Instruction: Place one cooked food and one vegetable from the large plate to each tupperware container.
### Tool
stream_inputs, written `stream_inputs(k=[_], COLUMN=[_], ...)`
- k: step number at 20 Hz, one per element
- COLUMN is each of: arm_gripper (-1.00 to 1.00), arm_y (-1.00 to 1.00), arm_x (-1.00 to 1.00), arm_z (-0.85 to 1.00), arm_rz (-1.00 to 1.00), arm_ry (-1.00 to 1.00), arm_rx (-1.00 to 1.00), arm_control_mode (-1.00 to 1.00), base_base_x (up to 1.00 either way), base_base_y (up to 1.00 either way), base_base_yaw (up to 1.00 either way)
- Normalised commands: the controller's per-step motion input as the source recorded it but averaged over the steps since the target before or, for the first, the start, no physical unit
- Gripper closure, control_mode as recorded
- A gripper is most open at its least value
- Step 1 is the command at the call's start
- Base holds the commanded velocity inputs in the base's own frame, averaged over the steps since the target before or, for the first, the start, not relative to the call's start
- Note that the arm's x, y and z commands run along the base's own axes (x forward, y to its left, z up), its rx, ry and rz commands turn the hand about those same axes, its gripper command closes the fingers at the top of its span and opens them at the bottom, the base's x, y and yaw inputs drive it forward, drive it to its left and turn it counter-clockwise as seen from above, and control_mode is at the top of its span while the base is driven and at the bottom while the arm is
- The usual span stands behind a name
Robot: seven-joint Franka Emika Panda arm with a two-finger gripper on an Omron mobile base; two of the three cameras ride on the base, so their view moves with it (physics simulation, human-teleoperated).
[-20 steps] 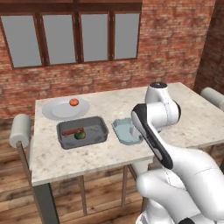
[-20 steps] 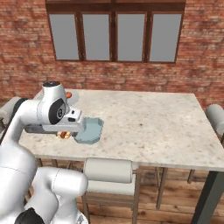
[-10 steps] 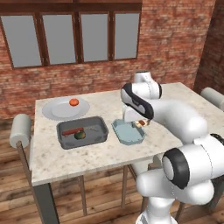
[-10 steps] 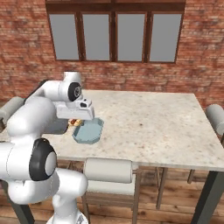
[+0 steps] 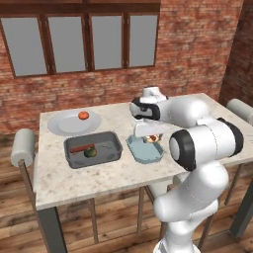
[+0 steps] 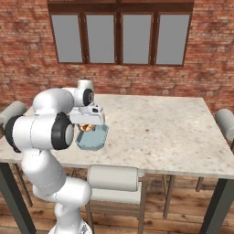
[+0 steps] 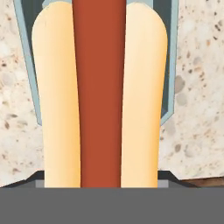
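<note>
Claw (image 5: 153, 139) grips hot dog (image 7: 99, 94) over blue tub's (image 5: 144, 151) rim.

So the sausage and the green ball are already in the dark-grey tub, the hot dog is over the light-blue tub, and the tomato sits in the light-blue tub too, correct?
Not quite: the tomato is on the large plate, as the left base view shows. The rest holds: sausage and green ball lie in the dark-grey tub, and the hot dog is over the light-blue tub.
</note>
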Motion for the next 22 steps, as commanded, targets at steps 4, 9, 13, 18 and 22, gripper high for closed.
stream_inputs(k=[4, 9, 13, 18, 22], arm_gripper=[1.0, 1.0, 1.0, 1.0, 1.0], arm_y=[0.0, -0.18, -0.13, -0.03, 0.0], arm_x=[0.34, 0.51, 0.12, 0.0, 0.0], arm_z=[-0.69, -0.3, -0.23, -0.19, -0.33], arm_rz=[0.0, 0.0, 0.0, 0.0, 0.0], arm_ry=[0.0, 0.15, 0.06, 0.0, 0.0], arm_rx=[-0.07, -0.07, -0.02, 0.0, 0.0], arm_control_mode=[-1.0, -1.0, -1.0, -1.0, -1.0], base_base_x=[0.0, 0.0, 0.0, 0.0, 0.0], base_base_y=[0.0, 0.0, 0.0, 0.0, 0.0], base_base_yaw=[0.0, 0.0, 0.0, 0.0, 0.0])
